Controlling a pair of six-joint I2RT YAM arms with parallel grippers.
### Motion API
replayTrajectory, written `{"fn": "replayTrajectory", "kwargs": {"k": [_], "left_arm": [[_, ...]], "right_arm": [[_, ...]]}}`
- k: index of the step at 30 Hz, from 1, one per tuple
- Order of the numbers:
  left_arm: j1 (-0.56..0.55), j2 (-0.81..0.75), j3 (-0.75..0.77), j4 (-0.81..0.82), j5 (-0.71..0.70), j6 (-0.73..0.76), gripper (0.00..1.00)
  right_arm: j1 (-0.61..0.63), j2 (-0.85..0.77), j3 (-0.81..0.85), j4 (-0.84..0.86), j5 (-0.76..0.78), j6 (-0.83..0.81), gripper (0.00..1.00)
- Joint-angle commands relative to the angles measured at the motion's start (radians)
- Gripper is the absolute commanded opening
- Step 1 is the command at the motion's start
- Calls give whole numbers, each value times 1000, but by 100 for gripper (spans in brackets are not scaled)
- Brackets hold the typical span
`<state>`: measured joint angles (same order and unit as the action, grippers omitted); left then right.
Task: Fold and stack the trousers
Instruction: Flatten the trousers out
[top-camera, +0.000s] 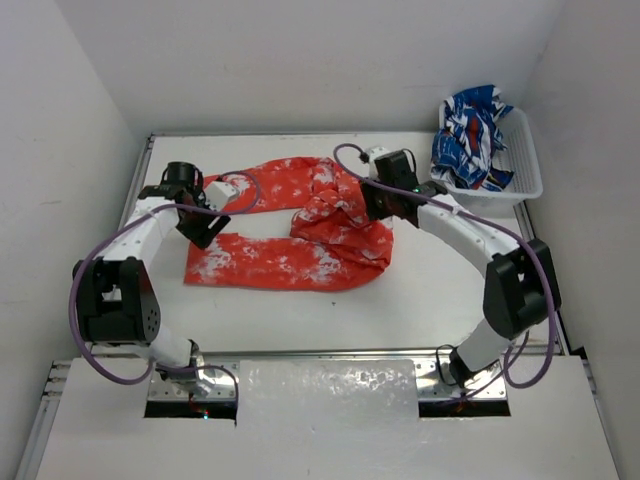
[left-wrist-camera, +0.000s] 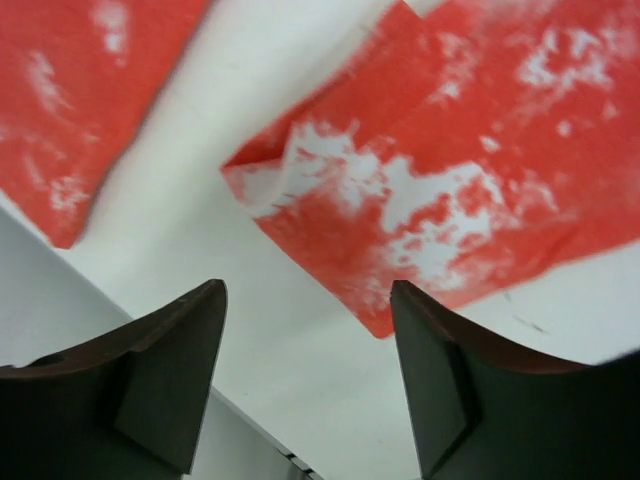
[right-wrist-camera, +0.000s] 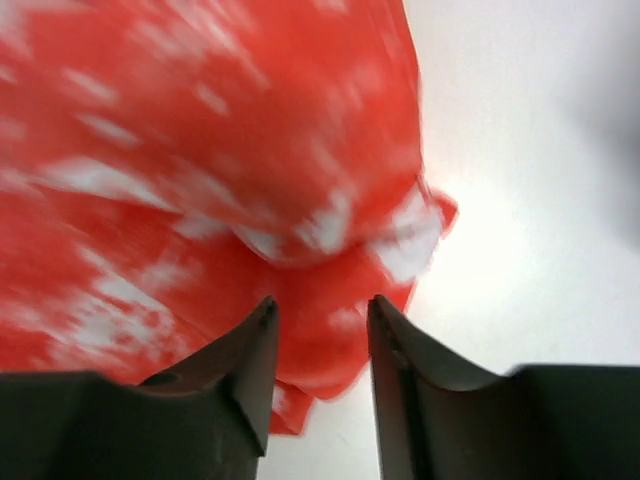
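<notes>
The trousers (top-camera: 290, 240) sprawl mid-tabletop (top-camera: 300, 310), legs toward its left edge, the rest bunched rightward. The cloth looks thin, limp and light, so pinch the leg hems (left-wrist-camera: 330, 200). Left jaws and right jaws stand open, empty.

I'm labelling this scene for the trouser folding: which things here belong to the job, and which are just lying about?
Part of the job:
- red-orange trousers, lying loosely on the table
- left gripper, open
- right gripper, open, above the cloth

Just lying about:
- white basket
- blue, white and red garment inside it
</notes>
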<state>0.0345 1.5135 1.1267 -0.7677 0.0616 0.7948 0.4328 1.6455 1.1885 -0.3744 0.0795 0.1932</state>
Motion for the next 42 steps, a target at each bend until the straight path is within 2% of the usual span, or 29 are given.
{"fn": "replayTrajectory", "kwargs": {"k": [1, 2, 4, 6, 7, 8, 9, 11, 12, 13, 16, 17, 20, 22, 24, 25, 26, 27, 28, 29, 30, 31, 33, 35, 38, 39, 40, 41, 42], "left_arm": [[31, -50, 16, -104, 75, 7, 68], [39, -62, -14, -105, 78, 11, 69], [62, -94, -63, -85, 49, 20, 71], [90, -108, -148, -44, -5, 27, 75], [103, -107, -168, -44, -6, 26, 76], [119, -105, -192, -44, 6, 23, 78], [143, -99, -200, -26, 29, 15, 79], [208, -81, -218, 5, 102, -21, 83], [240, -69, -223, 34, 137, -32, 84], [248, -56, -225, 50, 151, -46, 85], [255, 16, -216, 74, 210, -97, 95], [255, 54, -214, 88, 221, -107, 98], [246, 126, -219, 123, 192, -144, 100], [242, 149, -209, 122, 176, -154, 100], [242, 162, -202, 136, 173, -158, 93], [242, 172, -185, 142, 175, -160, 87], [243, 180, -171, 140, 173, -164, 61], [243, 189, -156, 137, 164, -175, 49], [245, 207, -115, 113, 158, -195, 37], [245, 215, -93, 101, 158, -203, 19], [246, 218, -62, 93, 156, -221, 5], [248, 214, -50, 87, 153, -226, 0], [265, 189, -22, 87, 124, -218, 0], [306, 162, -8, 122, 74, -197, 0], [395, 117, 56, 128, 61, -146, 0], [416, 100, 76, 117, 73, -132, 0], [453, 88, 88, 104, 98, -125, 0], [467, 76, 102, 102, 104, -123, 0], [476, 47, 107, 99, 107, -123, 0]], "right_arm": [[148, -53, 121, 71, 114, -78, 30], [176, -9, 182, 62, 97, -80, 28], [237, 69, 276, 17, 75, -74, 48], [280, 228, 472, -104, 132, -64, 62], [293, 288, 555, -156, 156, -55, 64], [300, 348, 708, -244, 178, -43, 67], [314, 456, 773, -274, 225, -31, 72], [330, 545, 900, -302, 284, -35, 76], [337, 607, 919, -294, 311, -53, 85], [337, 634, 928, -285, 318, -61, 87], [337, 733, 948, -311, 350, -147, 90], [336, 758, 979, -375, 365, -165, 91], [336, 804, 970, -454, 369, -173, 93], [330, 762, 921, -437, 294, -158, 90], [330, 729, 843, -370, 257, -166, 78], [327, 715, 829, -339, 228, -163, 62], [310, 717, 838, -336, 197, -149, 51], [296, 718, 853, -337, 157, -90, 40], [262, 717, 893, -337, 58, -52, 16], [248, 709, 910, -333, 16, -8, 6], [239, 683, 934, -319, -7, -3, 0], [227, 665, 945, -314, -23, -5, 0], [221, 616, 953, -304, -30, -29, 0], [212, 495, 910, -270, -29, -54, 0], [178, 242, 701, -172, 0, -19, 0], [160, 167, 548, -105, -6, 11, 0], [111, 90, 472, -72, -9, 69, 0], [78, -56, 389, -40, -17, 95, 0], [48, -125, 249, -9, -15, 116, 0]]}}
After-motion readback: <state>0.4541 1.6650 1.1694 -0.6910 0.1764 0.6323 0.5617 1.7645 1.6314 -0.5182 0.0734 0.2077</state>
